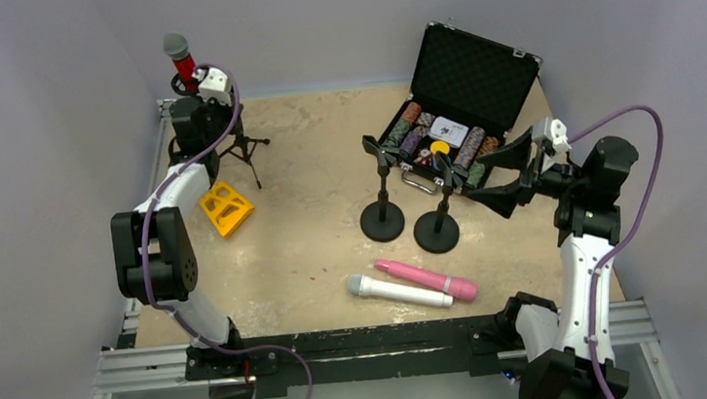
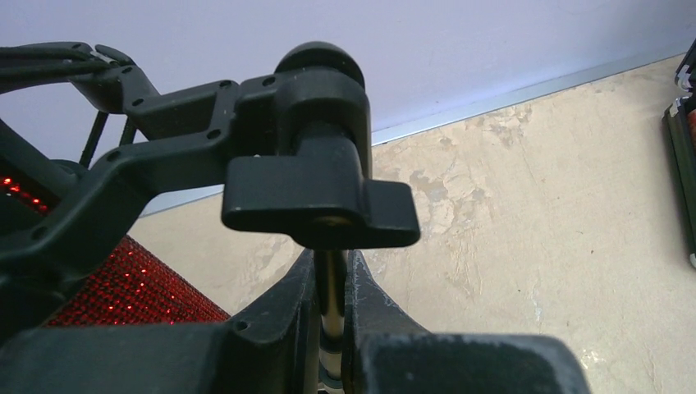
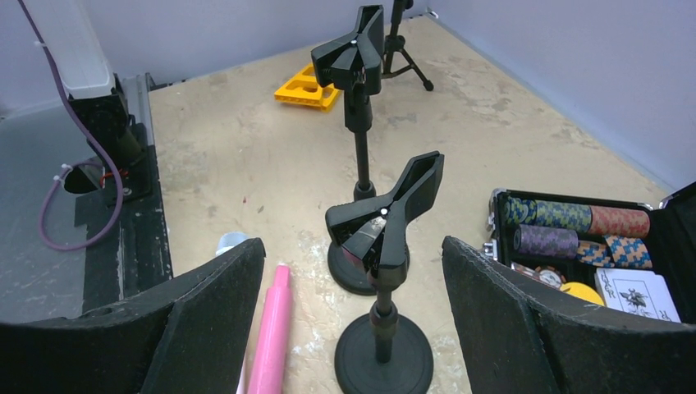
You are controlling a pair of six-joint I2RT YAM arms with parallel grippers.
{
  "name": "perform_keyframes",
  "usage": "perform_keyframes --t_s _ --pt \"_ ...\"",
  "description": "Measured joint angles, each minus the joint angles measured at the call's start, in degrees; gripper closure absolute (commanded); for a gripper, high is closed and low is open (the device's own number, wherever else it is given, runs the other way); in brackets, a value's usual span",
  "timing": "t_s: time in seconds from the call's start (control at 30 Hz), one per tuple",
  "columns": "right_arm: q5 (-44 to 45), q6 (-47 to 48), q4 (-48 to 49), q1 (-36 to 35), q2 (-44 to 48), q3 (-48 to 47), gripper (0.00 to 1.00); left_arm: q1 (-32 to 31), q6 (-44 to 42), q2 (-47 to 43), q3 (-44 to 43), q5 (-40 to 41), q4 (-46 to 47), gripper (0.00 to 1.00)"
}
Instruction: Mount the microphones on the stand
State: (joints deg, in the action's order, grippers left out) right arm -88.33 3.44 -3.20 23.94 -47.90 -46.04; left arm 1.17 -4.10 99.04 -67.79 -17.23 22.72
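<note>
The glittery red microphone point(image 1: 184, 71) with a grey mesh head stands in the clip of a tripod stand point(image 1: 245, 149) at the back left. It fills the lower left of the left wrist view point(image 2: 123, 287). My left gripper point(image 1: 193, 117) is shut on that stand's thin metal pole point(image 2: 331, 304), just under a black knob point(image 2: 320, 201). The white microphone point(image 1: 398, 291) and pink microphone point(image 1: 428, 279) lie side by side at the front. My right gripper point(image 1: 496, 178) is open and empty, facing two round-base clip stands point(image 1: 437, 231) point(image 1: 382, 218). The nearer stand point(image 3: 383, 246) is ahead between its jaws, and the pink microphone point(image 3: 275, 328) is by its left finger.
An open black case point(image 1: 462, 101) with poker chips stands at the back right, close to the right gripper, and shows in the right wrist view point(image 3: 591, 246). A yellow plastic piece point(image 1: 226, 208) lies near the tripod. Grey walls enclose the table.
</note>
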Motion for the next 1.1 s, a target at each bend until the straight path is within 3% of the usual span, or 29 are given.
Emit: perform_keyframes --t_s 0.1,0.23,0.67,0.9,1.1 --pt "-0.15 0.2 -0.02 0.13 -0.44 0.0 0.17 0.55 0.04 0.17 0.2 -1.03 0.7 1.0" --pt "-0.17 0.35 -0.2 0.15 -0.72 0.0 0.17 0.72 0.09 0.02 2.49 -1.4 4.22 0.83" --pt "-0.17 0.68 -0.24 0.2 -0.66 0.0 0.17 1.33 -0.07 -3.48 9.68 -0.66 9.33 0.62" --pt "-0.2 0.68 -0.26 0.24 -0.28 0.0 0.16 1.33 -0.11 -5.9 10.82 -0.44 9.51 0.37" --pt "-0.2 0.68 -0.26 0.24 0.07 0.0 0.16 1.33 -0.07 -8.2 11.78 -0.26 9.33 0.28"
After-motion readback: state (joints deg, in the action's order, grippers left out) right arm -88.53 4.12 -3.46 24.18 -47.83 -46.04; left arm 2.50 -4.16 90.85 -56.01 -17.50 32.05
